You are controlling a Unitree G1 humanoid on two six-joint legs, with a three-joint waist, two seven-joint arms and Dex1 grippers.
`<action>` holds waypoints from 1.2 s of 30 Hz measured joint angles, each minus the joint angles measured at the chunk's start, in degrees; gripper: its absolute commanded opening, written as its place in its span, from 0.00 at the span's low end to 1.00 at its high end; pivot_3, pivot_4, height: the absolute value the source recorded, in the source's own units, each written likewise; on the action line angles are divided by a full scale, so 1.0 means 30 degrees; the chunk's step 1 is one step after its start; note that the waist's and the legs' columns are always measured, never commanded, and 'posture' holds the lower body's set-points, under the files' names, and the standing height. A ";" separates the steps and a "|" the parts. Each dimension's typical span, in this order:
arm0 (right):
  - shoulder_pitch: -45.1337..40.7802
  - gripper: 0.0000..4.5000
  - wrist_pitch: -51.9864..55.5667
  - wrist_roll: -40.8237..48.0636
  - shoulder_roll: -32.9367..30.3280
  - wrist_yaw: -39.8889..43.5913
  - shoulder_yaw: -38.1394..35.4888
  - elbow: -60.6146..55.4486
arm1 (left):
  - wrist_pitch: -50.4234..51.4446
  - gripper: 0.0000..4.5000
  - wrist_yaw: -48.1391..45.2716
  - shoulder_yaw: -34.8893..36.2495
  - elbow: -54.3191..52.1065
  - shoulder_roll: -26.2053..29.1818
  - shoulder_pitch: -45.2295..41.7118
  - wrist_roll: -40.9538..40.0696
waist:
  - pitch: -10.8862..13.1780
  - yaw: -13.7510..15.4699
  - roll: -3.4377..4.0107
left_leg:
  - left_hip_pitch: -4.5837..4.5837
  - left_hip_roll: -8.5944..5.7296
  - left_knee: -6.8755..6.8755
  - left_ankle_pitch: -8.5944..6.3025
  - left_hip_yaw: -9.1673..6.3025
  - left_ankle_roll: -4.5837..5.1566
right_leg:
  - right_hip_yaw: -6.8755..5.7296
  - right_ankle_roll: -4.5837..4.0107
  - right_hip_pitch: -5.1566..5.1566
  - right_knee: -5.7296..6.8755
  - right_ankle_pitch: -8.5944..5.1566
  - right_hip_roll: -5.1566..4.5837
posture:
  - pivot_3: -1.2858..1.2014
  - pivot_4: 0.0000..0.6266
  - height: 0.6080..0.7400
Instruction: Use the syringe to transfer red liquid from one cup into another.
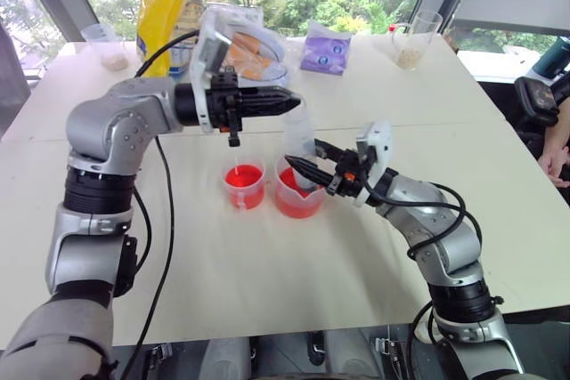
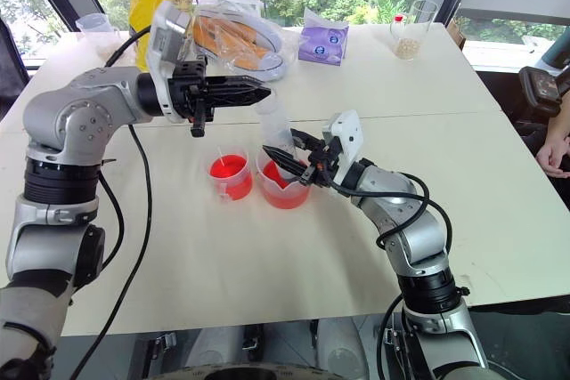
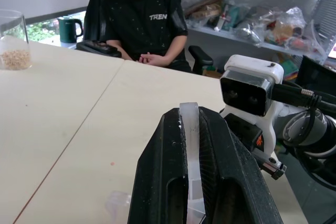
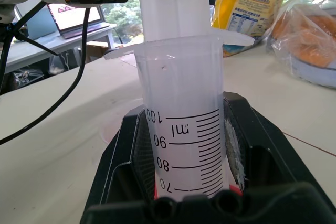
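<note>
The syringe (image 1: 299, 144) stood mid-frame in the wide cup (image 1: 297, 195), squeezed by the right end effector (image 1: 307, 166). The left end effector (image 1: 283, 102) pinched its plunger. The small cup (image 1: 244, 186) sat just left on the desk (image 1: 267, 282), snack bags (image 1: 169, 2) behind.

You have a syringe (image 4: 184, 124) of clear, smooth plastic with black printed gradations and a milky white plunger. Both cups, wide (image 1: 298, 198) and narrow (image 1: 244, 186), are glossy clear plastic. Worktop (image 1: 267, 291): matt, pale, smooth laminate. Each gripper, left (image 3: 190, 182) and right (image 1: 303, 169), shows matt black plastic fingers.
</note>
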 measured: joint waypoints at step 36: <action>-0.6441 0.32 0.2360 0.2534 0.0266 -0.0372 -0.1493 0.0516 | 0.0379 0.80 0.0475 0.4850 -0.1423 0.4547 0.2312 -0.1282 | 0.0005 -0.0053 -0.0001 | 0.0010 0.0017 0.0001 0.0005 -0.0002 -0.0009 | 0.0004 -0.0001 -0.0010 0.0021 0.0001 0.0001 | 0.52 0.24 1.00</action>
